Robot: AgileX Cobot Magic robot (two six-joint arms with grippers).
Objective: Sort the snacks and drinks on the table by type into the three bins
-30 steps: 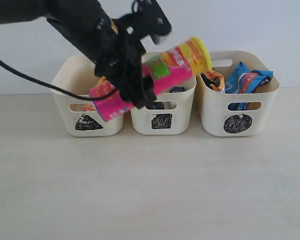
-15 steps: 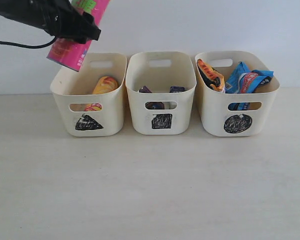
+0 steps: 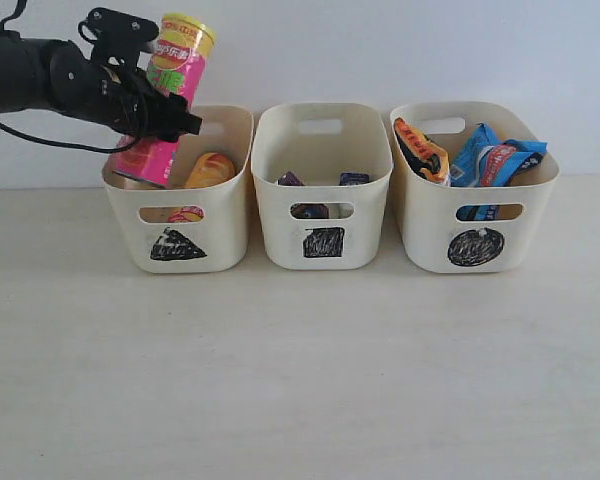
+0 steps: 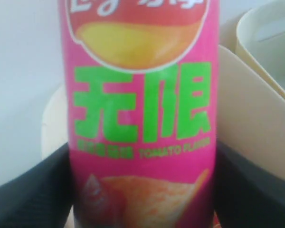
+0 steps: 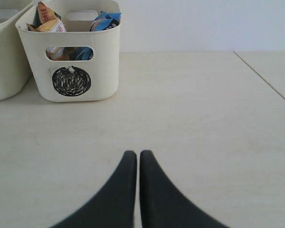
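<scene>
My left gripper (image 3: 148, 103) is shut on the pink chip tube (image 3: 176, 66), which tilts slightly with its yellow lid up. The tube's lower end dips inside the rim of the triangle bin (image 3: 220, 215), beside a yellow chip tube (image 3: 210, 168) lying in there. In the left wrist view the pink chip tube (image 4: 142, 95) fills the picture between the black fingers (image 4: 33, 194) of the left gripper (image 4: 142, 147). My right gripper (image 5: 138, 155) is shut and empty, low over the table (image 5: 204, 118); the exterior view does not show it.
The square bin (image 3: 323, 215) holds small dark purple boxes (image 3: 354, 179). The circle bin (image 3: 430, 220) holds an orange-brown packet (image 3: 420, 150) and blue packets (image 3: 495, 160); the right wrist view shows the circle bin (image 5: 104, 71) too. The table (image 3: 300, 380) spreads in front.
The left arm swung the pink tube from in front of the square bin up to the left, then lowered its bottom end into the triangle bin. The right gripper stays shut.
</scene>
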